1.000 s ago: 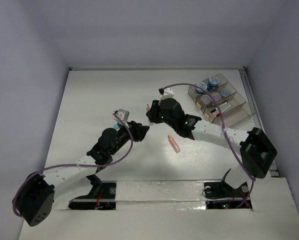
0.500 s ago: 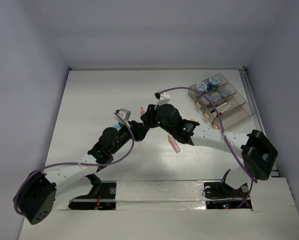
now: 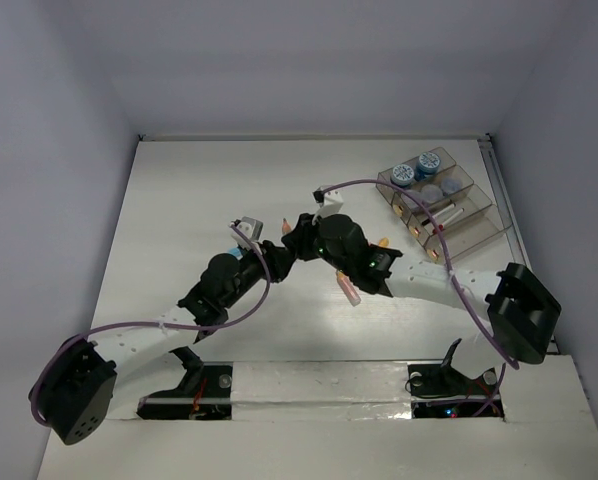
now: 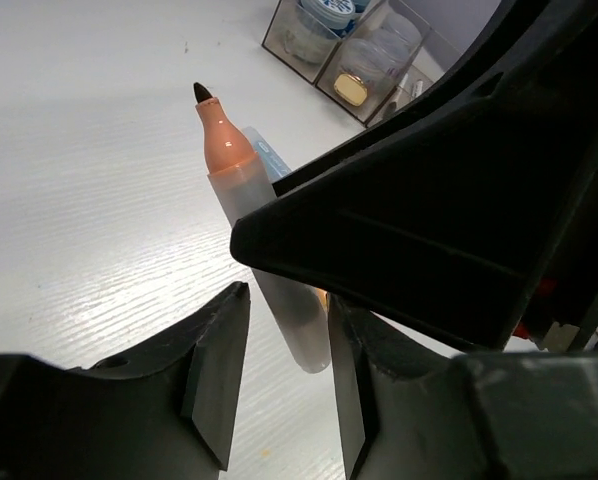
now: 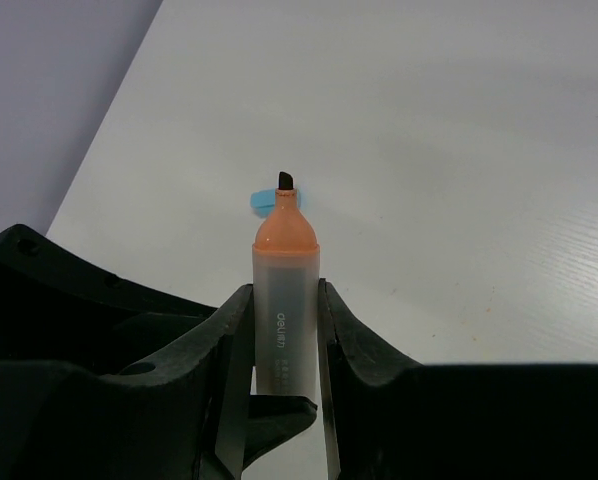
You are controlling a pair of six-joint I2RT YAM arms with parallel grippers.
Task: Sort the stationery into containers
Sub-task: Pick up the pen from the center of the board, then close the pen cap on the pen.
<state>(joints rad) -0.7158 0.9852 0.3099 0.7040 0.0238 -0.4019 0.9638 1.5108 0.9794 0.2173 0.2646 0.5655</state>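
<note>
My right gripper (image 3: pixel 297 238) is shut on an orange highlighter (image 5: pixel 285 290), a frosted barrel with an orange neck and a bare black tip pointing away from the wrist. In the left wrist view the barrel's rear end (image 4: pixel 279 300) hangs between the jaws of my left gripper (image 4: pixel 287 322), which are still open, with a gap on the left side. The two grippers meet mid-table (image 3: pixel 279 250). A light-blue pen (image 5: pixel 264 201) lies on the table beyond the tip. The smoky organiser tray (image 3: pixel 477 232) sits at the far right with two blue-lidded jars (image 3: pixel 414 168) in it.
A pink stick (image 3: pixel 349 287) lies on the table just under the right forearm. The tray's compartments (image 4: pixel 279 35) also hold pale pens and small items. White walls close the table at the back and sides. Purple cables loop over both arms.
My right arm has carried the highlighter leftward to the left gripper. The left jaws have narrowed round the barrel's rear end.
</note>
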